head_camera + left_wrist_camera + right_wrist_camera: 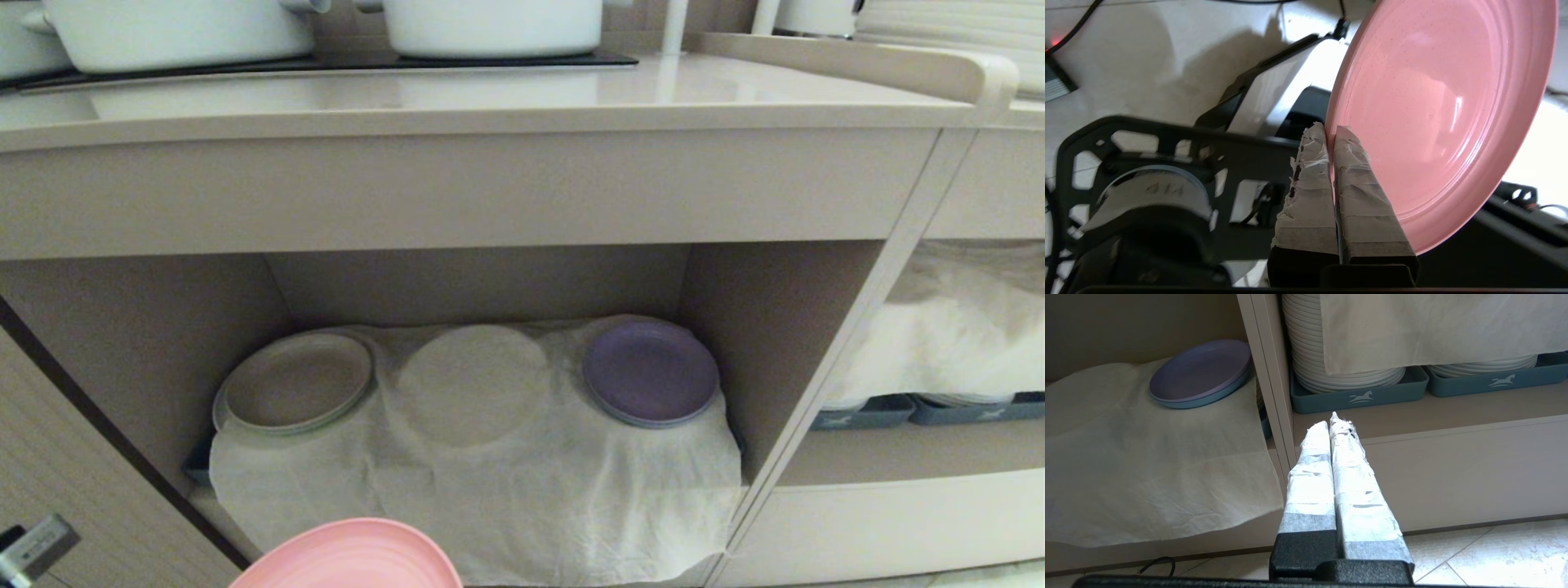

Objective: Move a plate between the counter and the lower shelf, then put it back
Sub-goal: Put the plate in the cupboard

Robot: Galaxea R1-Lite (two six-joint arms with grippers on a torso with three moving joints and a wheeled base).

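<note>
Left gripper (1331, 132) is clamped on the rim of the pink plate (1437, 114), taped fingers pinching its edge; the plate is carried on a tilt, touching nothing else. In the head view the plate (351, 555) pokes in at 6 o'clock, low and in front of the lower shelf (490, 457), outside the recess. Counter (490, 98) is at 12 o'clock, well above.

On the shelf's white cloth: beige plate (295, 381) at 9 o'clock, purple plate (651, 371) at 3 o'clock, a round bulge between them.

Right gripper (1333, 424) is pressed closed on nothing, parked off by the grey trays (1359, 396).

Step, as I read it: plate in transit at shelf height, whether heading in or coming out I cannot tell. If it goes in, the next move needs the plate levelled and slid to the free cloth between the two plates, clear of the counter's underside.
</note>
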